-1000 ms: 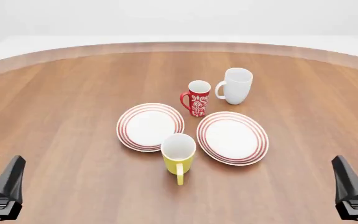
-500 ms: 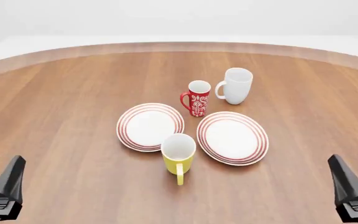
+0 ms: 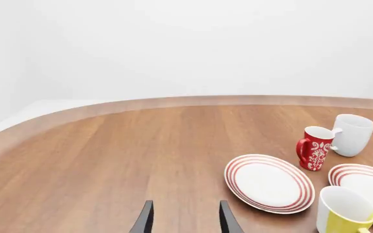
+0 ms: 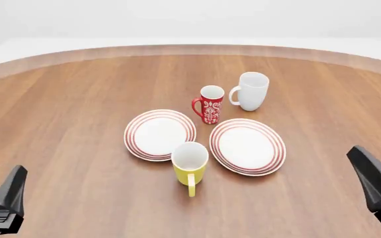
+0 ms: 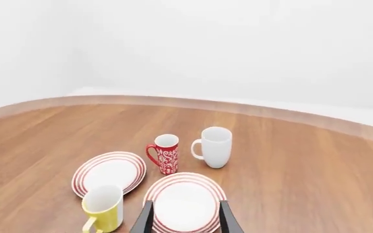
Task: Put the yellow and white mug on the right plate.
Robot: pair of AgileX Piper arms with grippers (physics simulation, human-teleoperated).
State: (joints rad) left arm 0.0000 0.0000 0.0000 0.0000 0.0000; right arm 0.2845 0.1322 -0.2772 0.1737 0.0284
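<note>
From my remote station: the round white red-ringed right plate (image 4: 247, 147) lies bare, open from above. Just beside its near-left rim stands the small yellow-and-white mug (image 4: 190, 164); just beyond its far-left rim, the red patterned mug (image 4: 210, 104); farther back, the plain white mug (image 4: 251, 91). Brown wooden tabletop (image 4: 323, 129) right of the plate is open.

Yellow mug (image 4: 190, 165): upright, white inside, empty, handle at 6 o'clock toward cam. Sits on table touching/just beside right plate (image 4: 247, 146), at its 8 o'clock. Plate: flat, white w/ red rim rings, bare.
</note>
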